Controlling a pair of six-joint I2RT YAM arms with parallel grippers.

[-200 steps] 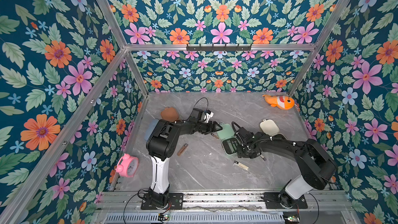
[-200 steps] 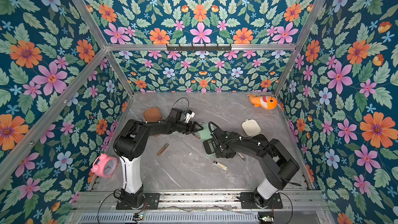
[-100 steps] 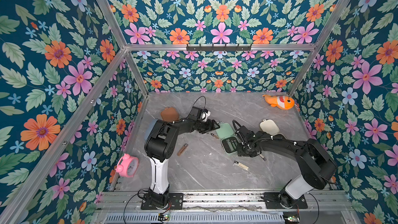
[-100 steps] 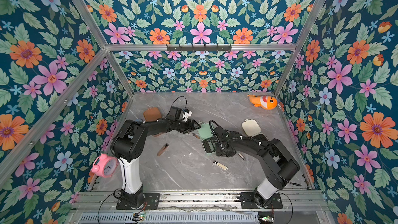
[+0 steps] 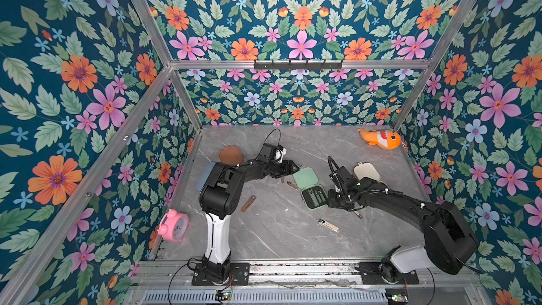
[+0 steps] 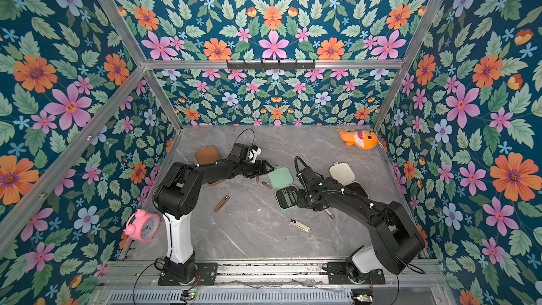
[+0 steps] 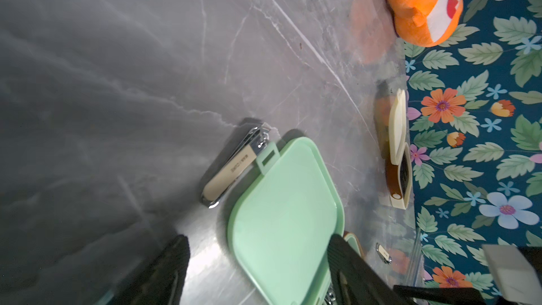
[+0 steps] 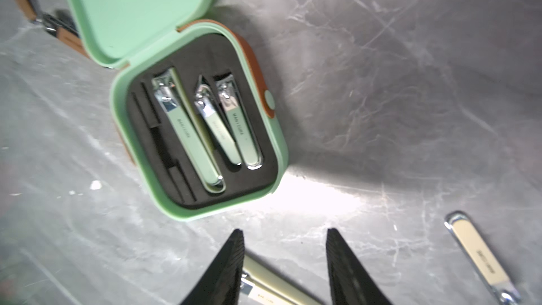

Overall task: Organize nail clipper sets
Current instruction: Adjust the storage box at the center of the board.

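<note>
The mint green case lies open mid-table in both top views, lid (image 5: pixel 305 178) raised beside its black tray (image 5: pixel 314 198). Three green clippers (image 8: pixel 205 124) sit in the tray. My left gripper (image 5: pixel 293 169) is open, its fingers (image 7: pixel 349 268) either side of the mint lid (image 7: pixel 281 200). My right gripper (image 8: pixel 284 234) is open just beside the tray, low over a cream clipper (image 8: pixel 272 286) on the table. The brown case (image 5: pixel 230 154) is shut at the back left. The cream case (image 5: pixel 366 171) stands open behind my right arm.
Loose clippers lie about: a brown one (image 5: pixel 248 203), a cream one (image 5: pixel 329 225), another cream one (image 7: pixel 231 168) against the mint lid. A pink alarm clock (image 5: pixel 173 225) stands front left, an orange fish toy (image 5: pixel 379 139) back right. A pale blue case (image 5: pixel 205 174) lies behind my left arm.
My left gripper has edged back and a little left. The right arm has swung its elbow out to the right and raised its gripper a little.
</note>
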